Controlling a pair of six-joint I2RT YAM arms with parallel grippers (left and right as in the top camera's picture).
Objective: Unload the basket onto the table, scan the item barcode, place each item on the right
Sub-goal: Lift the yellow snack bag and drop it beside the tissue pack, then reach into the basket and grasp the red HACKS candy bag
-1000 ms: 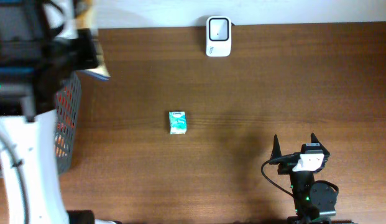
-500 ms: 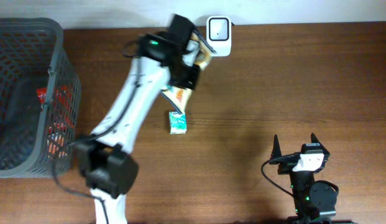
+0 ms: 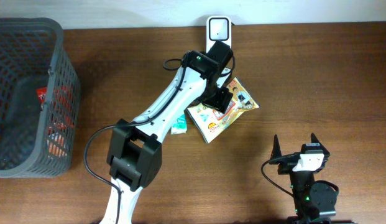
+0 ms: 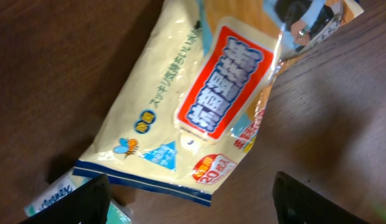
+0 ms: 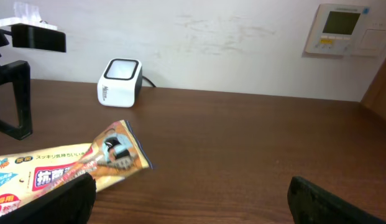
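Left tool (image 3: 220,99), jaws apart, hangs over the face-up large packet (image 3: 212,123); barcode probably sits underneath, so the scanner (image 3: 218,36) may miss it.

The packet (image 4: 199,106) is glossy crinkled plastic film (light glints on it), the table (image 3: 329,74) matt wood.

The left arm (image 3: 163,107) slants from the near edge to the barcode scanner (image 3: 218,36) at the far edge, barring the middle of the table (image 3: 335,74). Its left gripper (image 3: 219,98), fingers spread, hangs over the large packet (image 3: 222,112). This packet lies flat just right of the arm, and a small green packet (image 3: 178,126) lies between the 2. A wire basket (image 3: 31,37) fills the left end. Right of the large packet, bare wood reaches the right gripper (image 3: 294,140), which sits at the near right with its fingers spread.
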